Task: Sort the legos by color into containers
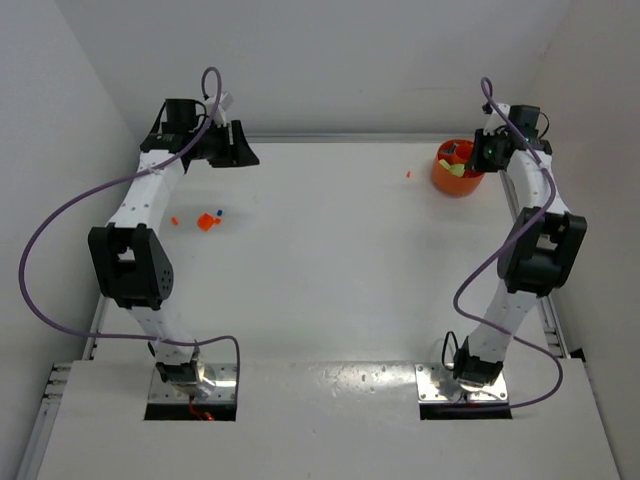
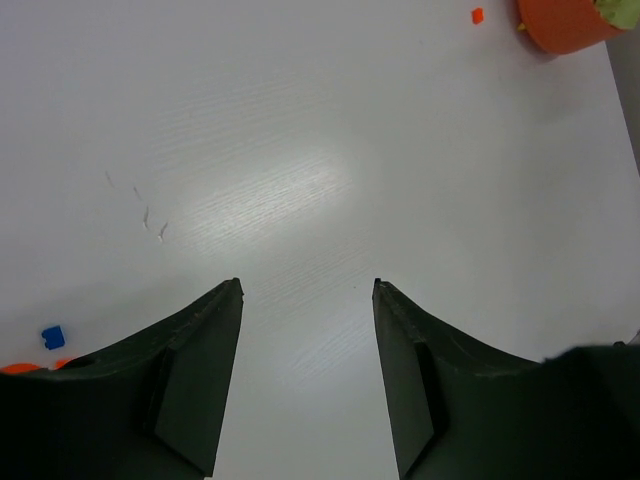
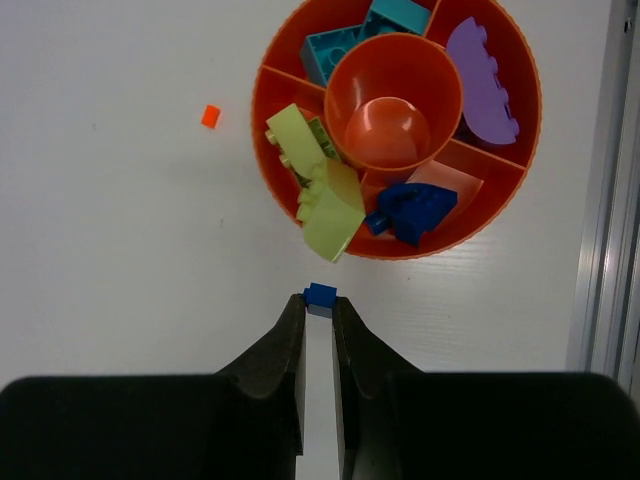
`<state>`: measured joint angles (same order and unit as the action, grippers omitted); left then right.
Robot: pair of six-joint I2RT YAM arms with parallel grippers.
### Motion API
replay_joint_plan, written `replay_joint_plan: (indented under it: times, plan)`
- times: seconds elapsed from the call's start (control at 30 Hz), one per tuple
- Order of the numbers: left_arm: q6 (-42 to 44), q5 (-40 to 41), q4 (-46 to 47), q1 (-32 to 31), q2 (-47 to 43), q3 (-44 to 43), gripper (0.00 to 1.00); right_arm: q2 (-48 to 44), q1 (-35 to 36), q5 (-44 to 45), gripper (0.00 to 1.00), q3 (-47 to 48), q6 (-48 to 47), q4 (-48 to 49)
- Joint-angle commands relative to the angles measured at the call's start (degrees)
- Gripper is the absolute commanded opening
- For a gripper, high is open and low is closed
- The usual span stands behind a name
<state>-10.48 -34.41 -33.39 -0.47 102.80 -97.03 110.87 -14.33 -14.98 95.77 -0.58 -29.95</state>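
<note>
At the far right corner of the white table (image 1: 330,260), the right gripper (image 3: 319,305) hangs just short of the orange bowl (image 3: 263,95). Its dark, wedge-shaped jaws are pinched almost together on a tiny blue brick (image 3: 320,296), gripped at the very tips.

Only the right wrist view looks down into the bowl. A smooth round central cup (image 3: 392,110) is ringed by walled compartments of glossy plastic:
- Teal bricks (image 3: 345,45) lie at the top.
- A flat purple piece (image 3: 480,80) with a studded edge lies on the right.
- Yellow-green pieces (image 3: 315,170) lie on the left, one leaning out over the rim.
- A dark blue piece (image 3: 415,210) lies at the bottom, on something pale salmon.

A loose orange brick (image 3: 210,116) lies on the table near the bowl's left side.

From overhead the bowl is a small orange disc with flecks of colour, partly covered by the gripper.

The left gripper (image 2: 308,290) stands far off at the left — jaws well apart, bare table between them, nothing held. Its wrist view shows a faint grain and a soft glare on the matte tabletop. A second blue brick (image 2: 52,337) and orange bits (image 2: 18,368) sit at the lower left edge of that view. The overhead view places them as a small cluster beside the left arm: an orange piece (image 1: 207,221), a blue speck just beside it, and a smaller orange speck (image 1: 174,220) a little apart.
</note>
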Motion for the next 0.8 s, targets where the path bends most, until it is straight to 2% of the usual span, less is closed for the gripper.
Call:
replay_joint_plan:
  times: [0.0,0.53,0.77]
  plan:
    - [0.81,0.84,-0.10,-0.50,0.20,-1.76,0.61,2.23,-1.31,1.88,0.02,4.42,0.40,-0.46]
    - [0.81,0.84,-1.15,-0.50,1.79,-3.34,0.61,10.41,-2.37,4.52,0.02,10.49,1.46,1.30]
    - [0.81,1.36,-1.15,-0.50,2.93,-3.95,0.62,12.27,-2.37,5.05,0.11,13.21,1.46,1.30]
